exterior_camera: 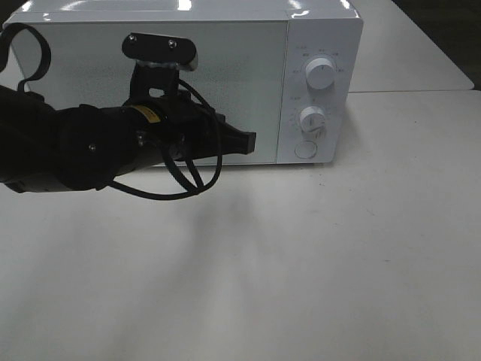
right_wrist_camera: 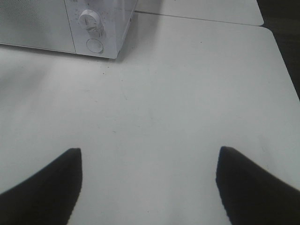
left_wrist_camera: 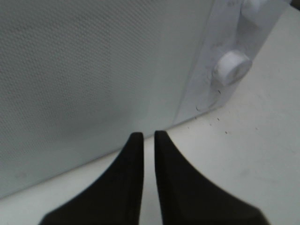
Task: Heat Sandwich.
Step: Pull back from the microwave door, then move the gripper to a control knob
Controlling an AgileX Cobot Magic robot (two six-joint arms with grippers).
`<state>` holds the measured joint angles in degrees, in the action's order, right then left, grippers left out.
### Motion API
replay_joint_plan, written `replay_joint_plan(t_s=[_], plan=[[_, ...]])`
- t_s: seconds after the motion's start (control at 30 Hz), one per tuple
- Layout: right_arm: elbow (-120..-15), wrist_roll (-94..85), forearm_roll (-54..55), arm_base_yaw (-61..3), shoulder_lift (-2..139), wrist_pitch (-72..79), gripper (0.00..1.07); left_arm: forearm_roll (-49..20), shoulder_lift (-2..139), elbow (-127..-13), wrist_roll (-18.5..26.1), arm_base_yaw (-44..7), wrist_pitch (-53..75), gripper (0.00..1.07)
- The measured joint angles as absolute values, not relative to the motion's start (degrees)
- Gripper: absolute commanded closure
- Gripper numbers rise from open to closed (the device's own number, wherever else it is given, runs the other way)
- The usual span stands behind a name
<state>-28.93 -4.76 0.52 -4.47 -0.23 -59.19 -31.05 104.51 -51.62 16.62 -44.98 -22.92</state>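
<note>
The sandwich is out of view in every frame. A white microwave [exterior_camera: 248, 60] stands at the back of the table with its door shut. My left gripper [exterior_camera: 252, 141] hovers just in front of the door's lower right part, pointing toward the control panel. In the left wrist view, the left gripper [left_wrist_camera: 148, 135] has its black fingers only a narrow slit apart, with nothing between them, close to the door [left_wrist_camera: 93, 70]. My right gripper [right_wrist_camera: 150, 152] is open wide over bare table, empty, well back from the microwave [right_wrist_camera: 47, 23].
The control panel carries an upper knob [exterior_camera: 321, 73], a lower knob [exterior_camera: 312, 119] and a round button [exterior_camera: 306, 149]. A black cable loops under the left arm [exterior_camera: 75, 147]. The white table [exterior_camera: 301, 263] has a seam to a second table behind.
</note>
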Motion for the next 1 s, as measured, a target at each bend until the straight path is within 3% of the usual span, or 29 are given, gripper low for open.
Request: replay_joint_plan(t_s=[0.03, 0.07, 0.1, 0.13, 0.17, 0.4, 0.83, 1.0], plan=[[-28.93, -4.76, 0.52, -4.47, -0.23, -59.19, 0.31, -31.05, 104.22, -51.62, 16.62, -44.98, -21.08, 0.58], [-28.93, -4.76, 0.52, -4.47, -0.23, -59.19, 0.31, -31.05, 103.88, -51.62, 16.62, -44.98, -18.56, 0.45], [-28.93, -4.76, 0.52, -4.47, -0.23, -59.19, 0.31, -31.05, 103.88, -51.62, 16.62, -44.98, -18.56, 0.45], [-28.93, -4.76, 0.52, -4.47, -0.23, -59.19, 0.31, -31.05, 103.53, -51.62, 16.62, -44.98, -16.16, 0.29], [-28.93, -4.76, 0.52, -4.47, -0.23, -59.19, 0.31, -31.05, 102.79, -51.62, 16.62, -44.98, -11.4, 0.01], [-28.93, -4.76, 0.52, -4.47, -0.23, -59.19, 0.31, -30.42, 100.44, -51.62, 16.62, -44.98, -1.95, 0.03], [-28.93, -4.76, 0.52, -4.47, -0.23, -59.19, 0.31, -21.54, 95.45, -51.62, 16.16, -44.98, 24.98, 0.03], [-28.93, -4.76, 0.52, -4.47, -0.23, -59.19, 0.31, -18.28, 93.28, -51.62, 12.26, -43.2, 30.83, 0.03]])
